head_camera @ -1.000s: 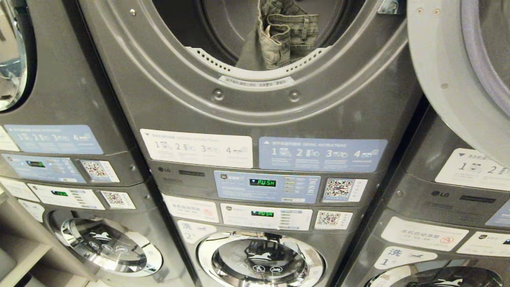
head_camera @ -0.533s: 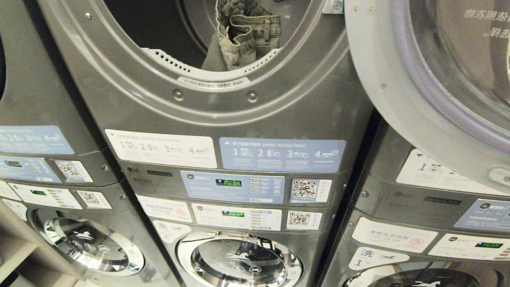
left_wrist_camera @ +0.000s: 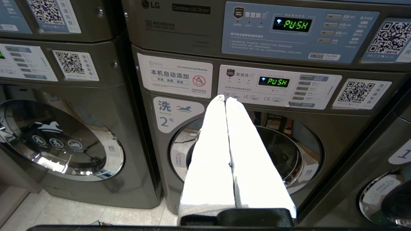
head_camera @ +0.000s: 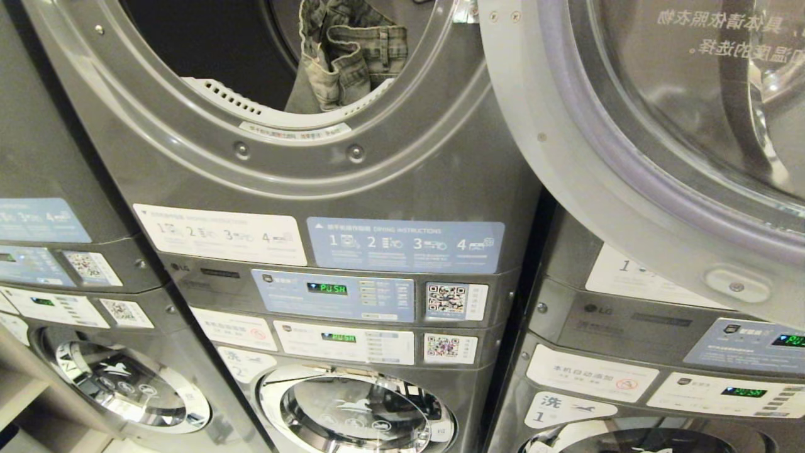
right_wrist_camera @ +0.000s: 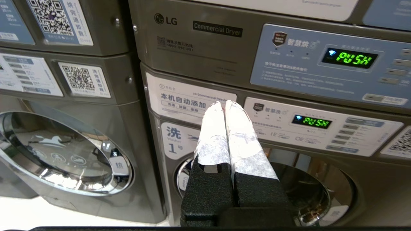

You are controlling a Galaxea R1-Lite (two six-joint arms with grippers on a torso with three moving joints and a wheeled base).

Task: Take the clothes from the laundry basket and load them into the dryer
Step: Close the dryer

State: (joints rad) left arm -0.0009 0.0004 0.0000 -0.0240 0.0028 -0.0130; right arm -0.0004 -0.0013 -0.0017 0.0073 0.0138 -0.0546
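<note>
The dryer (head_camera: 295, 189) mouth stands open, its dark drum free on the left side; olive clothes (head_camera: 343, 60) slump over the lower right of the opening. The swung-out dryer door (head_camera: 635, 145) juts forward on the right, crowding that side. Both arms hang low before the washer fronts, the left gripper (left_wrist_camera: 225, 100) and right gripper (right_wrist_camera: 224, 103) pressed closed, seemingly clear of the panels

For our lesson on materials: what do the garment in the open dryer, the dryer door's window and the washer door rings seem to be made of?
Garment: probably faded denim, judging by its stitched waistband and belt loops.
Dryer door window: clear glass or plastic, glossy; printed lettering and reflections show on it.
Washer door ring: mirror-bright, likely chromed metal or plastic; it reflects the room.
</note>
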